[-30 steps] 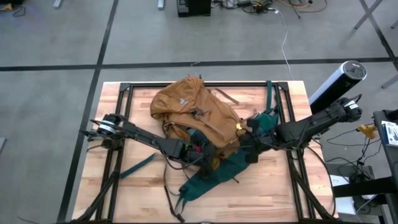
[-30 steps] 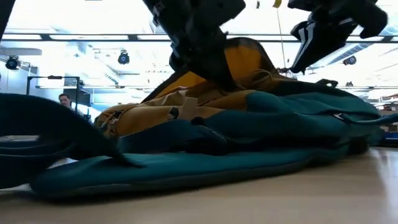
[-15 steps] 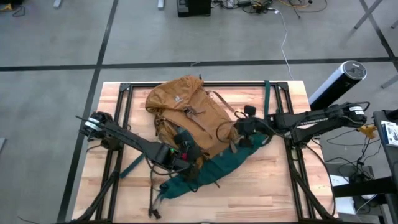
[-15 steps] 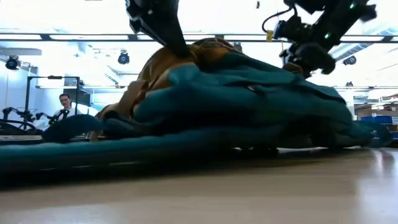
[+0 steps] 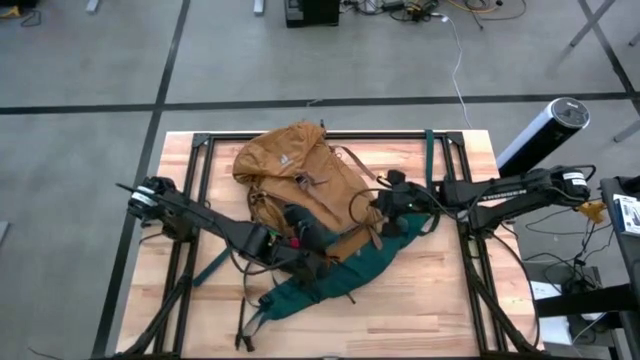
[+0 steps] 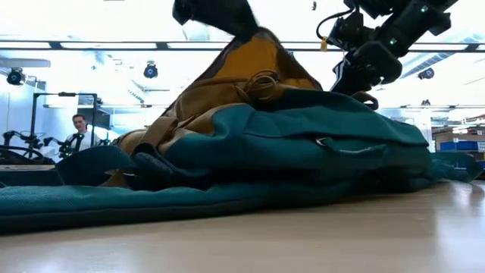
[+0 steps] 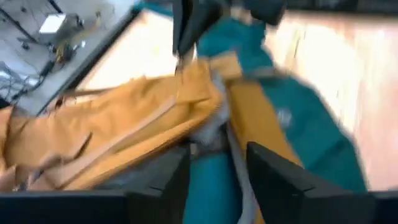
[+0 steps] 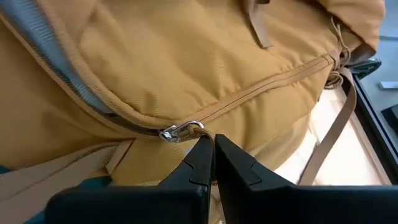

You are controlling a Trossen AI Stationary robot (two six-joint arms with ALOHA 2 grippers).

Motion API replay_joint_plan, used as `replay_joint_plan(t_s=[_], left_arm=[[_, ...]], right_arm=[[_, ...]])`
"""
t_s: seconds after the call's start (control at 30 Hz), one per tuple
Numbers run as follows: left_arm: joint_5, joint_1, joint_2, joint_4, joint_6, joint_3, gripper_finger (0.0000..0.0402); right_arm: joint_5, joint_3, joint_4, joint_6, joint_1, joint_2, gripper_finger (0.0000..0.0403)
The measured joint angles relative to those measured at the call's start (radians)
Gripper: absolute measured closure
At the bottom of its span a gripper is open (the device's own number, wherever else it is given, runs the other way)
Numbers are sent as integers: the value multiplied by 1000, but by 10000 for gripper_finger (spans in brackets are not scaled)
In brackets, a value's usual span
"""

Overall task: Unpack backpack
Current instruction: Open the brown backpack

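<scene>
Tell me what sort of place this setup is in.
Most likely a robotics lab or workshop. The wooden table stands on a bare concrete floor with loose cables, and ceiling strip lights and a person among equipment show behind the backpack.

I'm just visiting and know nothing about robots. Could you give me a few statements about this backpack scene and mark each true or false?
1. The backpack lies on a wooden table. True.
2. The right gripper has its fingers spread wide apart. False: they are pressed together, just by a metal zipper pull.
3. The backpack's back panel is red. False: it is dark green.
4. A person shows in the room behind the table. True.
5. The left gripper waits far from the backpack. False: it is right at it, fingers apart.
</scene>
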Motion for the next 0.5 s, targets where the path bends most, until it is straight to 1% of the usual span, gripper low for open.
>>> replay_joint_plan(t_s=[0.13,0.23,0.4,0.5], left_arm=[[-3,25,57,122,76,1,203],[0,53,101,161,94,0,186],[1,95,141,168,92,7,182],[9,90,139,166,148,85,189]], right_arm=[[-1,0,9,-8,2,0,403],[-8,0,10,-21,2,0,403],[-26,-1,0,-26,3,0,403],[-26,-2,-19,-34,2,0,403]])
